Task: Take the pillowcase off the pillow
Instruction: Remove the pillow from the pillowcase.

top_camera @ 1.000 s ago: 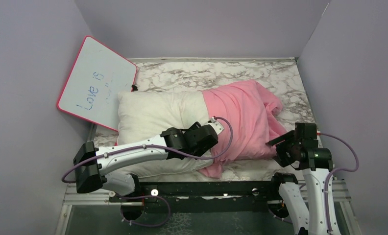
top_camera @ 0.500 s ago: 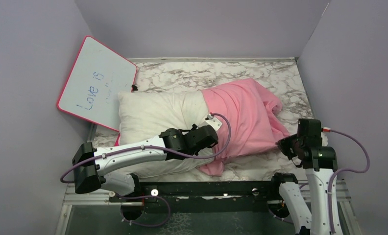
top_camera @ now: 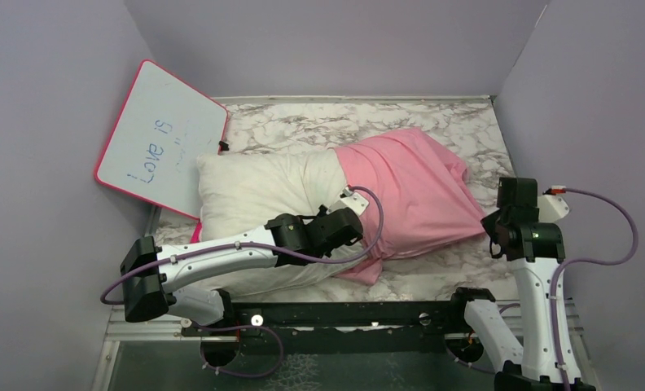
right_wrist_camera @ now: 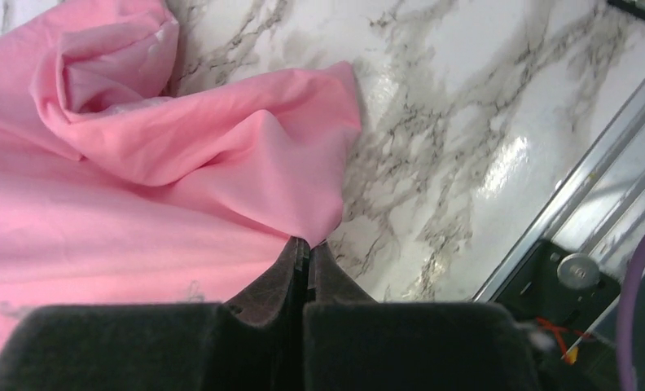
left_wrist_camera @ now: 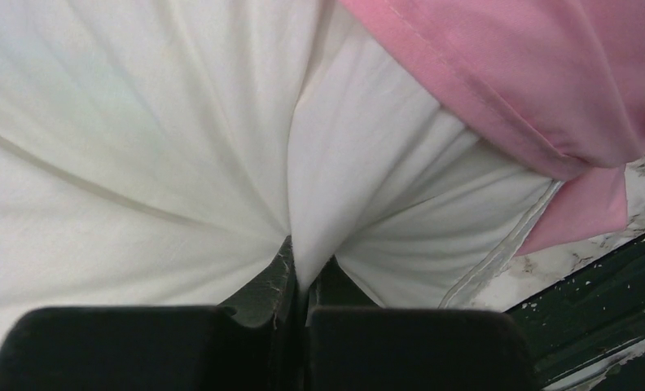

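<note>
The white pillow [top_camera: 254, 191] lies across the marble table, its right half inside the pink pillowcase [top_camera: 409, 191]. My left gripper [top_camera: 353, 230] is shut on a pinched fold of the pillow [left_wrist_camera: 221, 122], close to the pillowcase's open hem [left_wrist_camera: 498, 90]. At the right, my right gripper [top_camera: 489, 221] is shut on the pillowcase's closed end [right_wrist_camera: 181, 171], where the pink cloth is drawn taut to a point at the fingertips. The right gripper [right_wrist_camera: 307, 243] sits well above the marble. The left gripper [left_wrist_camera: 303, 269] shows white cloth wedged between its jaws.
A pink-framed whiteboard [top_camera: 160, 138] leans in the back left corner against the wall. Lilac walls enclose the table [top_camera: 303, 126] on three sides. The black metal rail [top_camera: 344, 314] with the arm bases runs along the near edge.
Both grippers closed, the left on the pillow, the right on the pillowcase. The right arm then moved right, stretching the pillowcase's end out flat.
</note>
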`<state>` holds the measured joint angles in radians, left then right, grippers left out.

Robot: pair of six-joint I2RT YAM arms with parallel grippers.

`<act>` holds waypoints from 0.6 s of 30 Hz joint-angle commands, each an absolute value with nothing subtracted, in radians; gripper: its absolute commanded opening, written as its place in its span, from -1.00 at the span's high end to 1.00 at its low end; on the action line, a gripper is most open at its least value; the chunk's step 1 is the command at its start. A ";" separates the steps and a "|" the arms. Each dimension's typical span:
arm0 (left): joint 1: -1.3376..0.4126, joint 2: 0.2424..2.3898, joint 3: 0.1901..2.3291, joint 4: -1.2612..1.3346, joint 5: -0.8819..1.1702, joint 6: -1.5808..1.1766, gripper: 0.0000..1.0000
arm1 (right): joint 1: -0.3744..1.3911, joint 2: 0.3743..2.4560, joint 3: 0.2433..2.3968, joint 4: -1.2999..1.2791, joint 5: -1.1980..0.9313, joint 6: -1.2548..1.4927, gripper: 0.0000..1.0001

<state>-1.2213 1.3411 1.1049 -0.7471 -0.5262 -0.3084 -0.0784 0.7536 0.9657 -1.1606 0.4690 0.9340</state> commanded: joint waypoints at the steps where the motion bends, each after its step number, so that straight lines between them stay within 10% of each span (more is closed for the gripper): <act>1: -1.213 1.344 1.057 -0.913 -0.546 -0.333 1.00 | -0.095 0.765 1.021 -0.915 0.644 0.731 0.99; 10: -1.213 1.353 1.058 -0.914 -0.544 -0.332 1.00 | -0.094 0.865 0.933 -0.933 0.214 0.626 0.90; 13: -1.213 1.351 1.057 -0.913 -0.546 -0.333 1.00 | -0.094 0.897 0.933 -0.997 0.073 0.602 0.02; 18: -1.213 1.364 1.057 -0.913 -0.551 -0.337 1.00 | -0.095 0.914 0.988 -1.121 -0.061 0.616 -0.39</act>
